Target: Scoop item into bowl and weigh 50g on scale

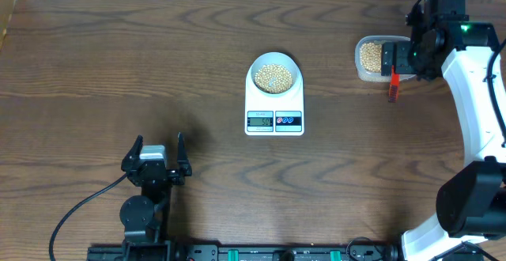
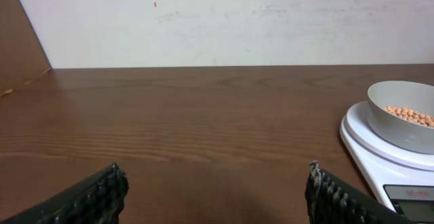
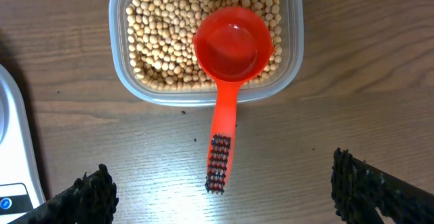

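1. The right gripper (image 3: 224, 200) hangs at the bottom of the wrist view with its jaws spread wide and nothing between them. The tail of the scoop (image 3: 224, 112) lies just above, in line with the gap.
2. The left gripper (image 1: 158, 139) sits at the lower left of the overhead frame, also spread and empty, well apart from everything.
3. The beans (image 3: 163, 41) are in two lots. The big heap fills the clear tub (image 3: 293, 61) at the upper right of the overhead frame. A thin layer lies in the bowl (image 1: 274, 55), which stands on the scale (image 1: 274, 103) in the middle of the frame.
4. On handling, the beans look small, hard and round. Each one should be light, and they will likely roll and bounce if tipped fast, so they call for a level carry and a slow pour.
5. The scoop looks like light, stiff plastic. The place to hold it is the dark textured patch (image 3: 218, 163) at the handle's end, pinched across its narrow width.
6. The scoop's long axis runs top to bottom in the wrist view. The cup is at the top, resting mouth-up and empty on the heap. The handle crosses the tub's near rim and points down-frame at the gripper.
7. The scale's display (image 1: 259, 119) faces the bottom of the overhead frame, and its digits are too small to read, so I cannot tell how near the target is.
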You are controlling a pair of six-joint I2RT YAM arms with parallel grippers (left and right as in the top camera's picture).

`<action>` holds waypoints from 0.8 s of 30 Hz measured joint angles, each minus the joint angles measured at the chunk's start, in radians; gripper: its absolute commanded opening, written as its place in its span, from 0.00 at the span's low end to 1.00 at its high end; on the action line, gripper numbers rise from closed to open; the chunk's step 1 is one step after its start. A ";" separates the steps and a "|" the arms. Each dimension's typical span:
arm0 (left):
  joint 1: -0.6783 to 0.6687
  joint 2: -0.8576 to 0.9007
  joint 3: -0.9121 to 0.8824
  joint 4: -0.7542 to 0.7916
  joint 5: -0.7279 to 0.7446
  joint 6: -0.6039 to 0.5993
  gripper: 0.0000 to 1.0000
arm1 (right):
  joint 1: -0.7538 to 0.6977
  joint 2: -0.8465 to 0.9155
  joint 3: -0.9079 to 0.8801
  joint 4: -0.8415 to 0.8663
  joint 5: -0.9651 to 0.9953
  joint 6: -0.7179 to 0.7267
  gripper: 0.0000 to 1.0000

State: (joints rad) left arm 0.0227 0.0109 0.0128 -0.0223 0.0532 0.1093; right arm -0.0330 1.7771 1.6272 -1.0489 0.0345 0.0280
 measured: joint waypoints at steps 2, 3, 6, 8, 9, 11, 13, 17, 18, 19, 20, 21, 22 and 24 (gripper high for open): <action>0.000 0.000 0.000 0.000 0.000 0.000 0.86 | 0.005 0.000 0.000 0.007 0.001 0.001 0.99; 0.000 0.000 0.000 0.000 0.000 0.000 0.86 | 0.010 0.000 0.000 0.018 0.001 0.002 0.99; 0.000 0.000 0.000 0.000 0.000 0.000 0.86 | 0.028 -0.009 -0.010 0.103 0.001 0.009 0.99; 0.000 0.000 0.000 0.000 0.000 0.000 0.86 | 0.041 -0.030 -0.034 0.180 0.000 0.013 0.99; 0.000 0.000 0.000 0.000 0.000 0.000 0.86 | 0.050 -0.051 -0.060 0.224 0.001 0.013 0.99; 0.000 0.000 0.000 0.000 0.000 0.000 0.86 | 0.068 -0.103 -0.126 0.318 0.002 0.015 0.99; 0.000 0.000 0.001 0.000 0.000 0.000 0.86 | 0.087 -0.169 -0.216 0.430 0.003 0.016 0.99; 0.000 0.000 0.003 -0.003 0.000 0.000 0.86 | 0.118 -0.307 -0.445 0.717 0.001 0.017 0.99; 0.000 0.000 0.003 -0.003 0.000 0.000 0.86 | 0.124 -0.341 -0.512 0.796 0.001 0.017 0.99; 0.000 0.000 0.003 -0.003 0.000 0.000 0.86 | 0.130 -0.384 -0.602 0.904 0.003 0.018 0.99; 0.001 0.000 0.003 -0.003 0.000 0.000 0.86 | 0.131 -0.400 -0.631 0.922 0.001 0.018 0.99; 0.001 0.000 0.003 -0.003 0.000 0.000 0.86 | 0.136 -0.430 -0.695 0.999 0.003 0.018 0.99; 0.001 0.000 0.003 -0.004 0.000 0.000 0.87 | 0.138 -0.459 -0.764 1.083 0.003 0.018 0.99; 0.001 0.000 0.004 -0.004 0.000 0.000 0.86 | 0.144 -0.524 -0.888 1.217 0.003 0.018 0.99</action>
State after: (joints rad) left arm 0.0235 0.0109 0.0166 -0.0265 0.0528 0.1093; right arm 0.1112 1.2533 0.7391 0.1684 0.0376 0.0463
